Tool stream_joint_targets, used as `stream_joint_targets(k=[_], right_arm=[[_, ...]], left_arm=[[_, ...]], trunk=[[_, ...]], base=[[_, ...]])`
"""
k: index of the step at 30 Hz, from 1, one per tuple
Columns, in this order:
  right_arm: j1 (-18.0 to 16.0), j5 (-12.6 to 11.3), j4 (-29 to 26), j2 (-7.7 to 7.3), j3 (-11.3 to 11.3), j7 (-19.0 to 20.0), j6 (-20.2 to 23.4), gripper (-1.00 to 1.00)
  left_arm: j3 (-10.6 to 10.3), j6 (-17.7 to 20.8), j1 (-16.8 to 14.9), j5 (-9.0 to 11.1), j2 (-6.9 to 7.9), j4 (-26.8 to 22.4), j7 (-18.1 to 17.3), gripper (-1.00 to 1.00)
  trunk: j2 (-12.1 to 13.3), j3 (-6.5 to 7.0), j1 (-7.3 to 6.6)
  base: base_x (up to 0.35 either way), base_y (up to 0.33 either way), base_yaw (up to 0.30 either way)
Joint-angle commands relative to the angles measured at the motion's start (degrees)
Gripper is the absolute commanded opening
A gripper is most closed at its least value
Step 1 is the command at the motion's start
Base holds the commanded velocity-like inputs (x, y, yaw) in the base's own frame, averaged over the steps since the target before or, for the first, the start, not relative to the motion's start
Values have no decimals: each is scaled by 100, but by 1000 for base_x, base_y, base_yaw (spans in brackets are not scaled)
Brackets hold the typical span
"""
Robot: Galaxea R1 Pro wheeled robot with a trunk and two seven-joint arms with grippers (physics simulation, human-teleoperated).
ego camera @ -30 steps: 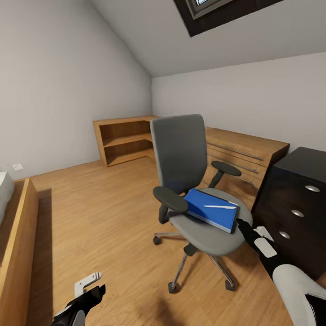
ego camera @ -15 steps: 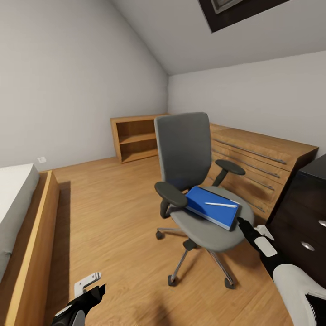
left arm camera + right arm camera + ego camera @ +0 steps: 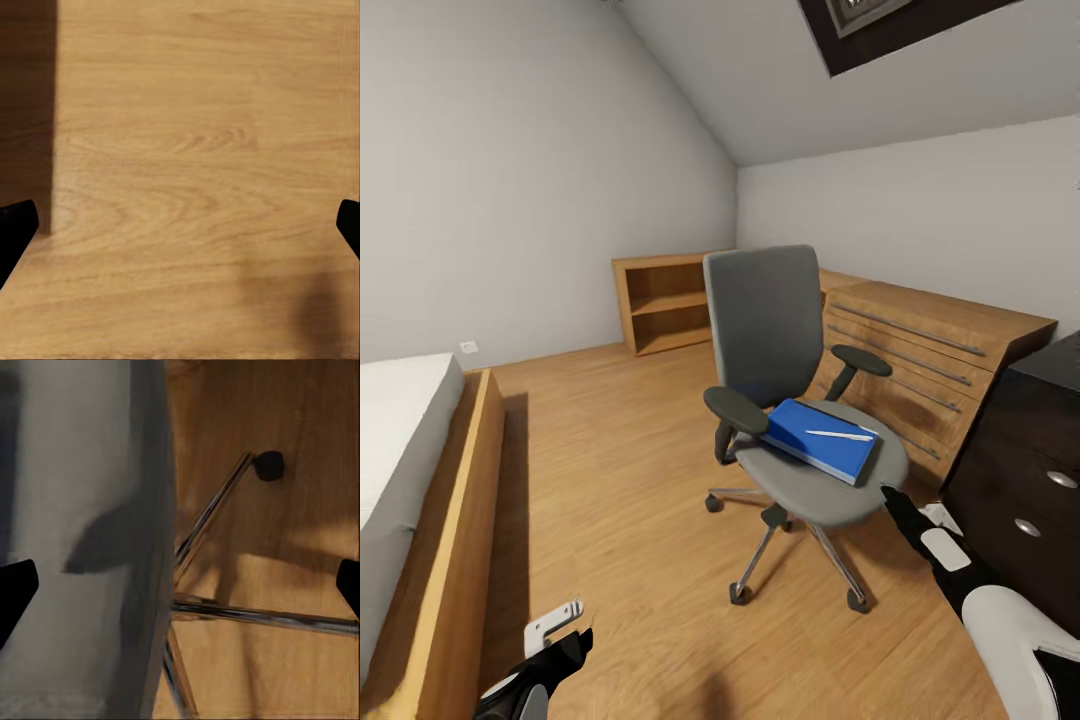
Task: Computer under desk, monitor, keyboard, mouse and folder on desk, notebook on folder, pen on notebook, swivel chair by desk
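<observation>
Blue folder point(image 3: 820, 447) flat on swivel chair point(image 3: 780, 400), pen point(image 3: 839, 435) lying crosswise, both tools spread open

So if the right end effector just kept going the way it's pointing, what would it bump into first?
Probably the swivel chair: the open right end effector looks onto the edge of its grey seat, with chrome legs and wood floor beyond. Depth is unclear.

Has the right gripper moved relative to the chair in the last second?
Yes. The right gripper was at the folder's near corner; now it sits back from it, just off the swivel chair's seat rim, toward the robot.
</observation>
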Motion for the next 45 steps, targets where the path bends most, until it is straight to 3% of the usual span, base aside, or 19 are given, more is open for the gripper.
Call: stream_joint_targets(k=[1, 14, 23, 33, 45], right_arm=[[1, -23, 222, 1, -19, 5, 35, 100], [1, -33, 213, -5, -20, 4, 82, 100], [1, -33, 213, 5, -13, 4, 76, 100], [1, -29, 213, 14, -5, 10, 74, 100], [1, 4, 213, 90, 39, 11, 50, 100]], left_arm=[[5, 22, -3, 61, -3, -9, 35, 100], [5, 25, -3, 64, -3, -9, 35, 100], [5, 22, -3, 64, -3, -9, 35, 100], [5, 22, -3, 64, -3, -9, 35, 100], [-1, 22, -4, 56, -3, -9, 35, 100]], trunk=[[-2, -6, -4], [-2, -6, -4], [-2, -6, -4], [-2, -6, -4], [-2, -6, -4]], base=[[-327, 0, 1], [-209, 0, 0], [-188, 207, 0], [-30, 278, 0], [-1, 37, 0]])
